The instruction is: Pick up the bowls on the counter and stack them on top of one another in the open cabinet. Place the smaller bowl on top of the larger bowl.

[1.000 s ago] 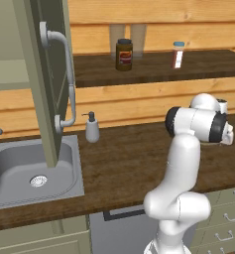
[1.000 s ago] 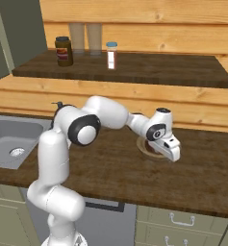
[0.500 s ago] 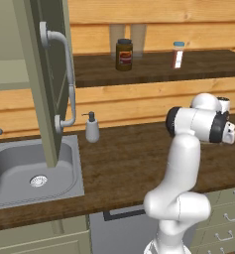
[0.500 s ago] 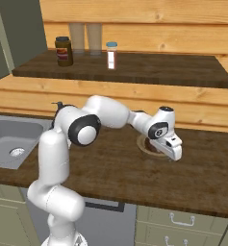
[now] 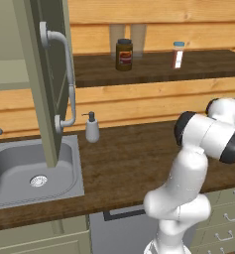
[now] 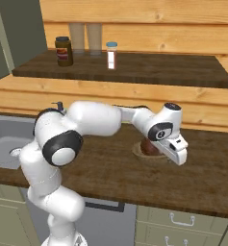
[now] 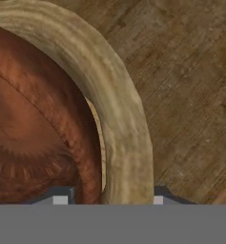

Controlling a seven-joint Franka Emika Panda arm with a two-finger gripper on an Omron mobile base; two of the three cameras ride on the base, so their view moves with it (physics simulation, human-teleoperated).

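Observation:
The small dark reddish-brown bowl (image 7: pixel 33 128) sits inside the wide tan wooden bowl (image 7: pixel 119 109) on the dark wood counter (image 7: pixel 190 81). In the right base view the dark bowl (image 6: pixel 148 146) and the tan bowl's rim (image 6: pixel 138 153) show just left of my gripper (image 6: pixel 173 157), which points down at their right edge. In the hand view my gripper (image 7: pixel 109 198) is closed on the rims of both bowls. One fingertip (image 7: pixel 61 197) is over the dark bowl and the other (image 7: pixel 160 194) is outside the tan rim. The olive-green cabinet door (image 5: pixel 42 84) stands open at the far left.
A steel sink (image 5: pixel 32 173) lies under the cabinet door, and a soap dispenser (image 5: pixel 92 128) stands beside it. On the raised wooden shelf (image 6: pixel 134 69) are a dark jar (image 6: pixel 63 50) and a small white bottle (image 6: pixel 111 54). Drawers (image 6: pixel 183 223) sit below the counter.
The hand has crept a little to the right and risen a little, holding the right edge of the nested bowls. The bowls have moved a little.

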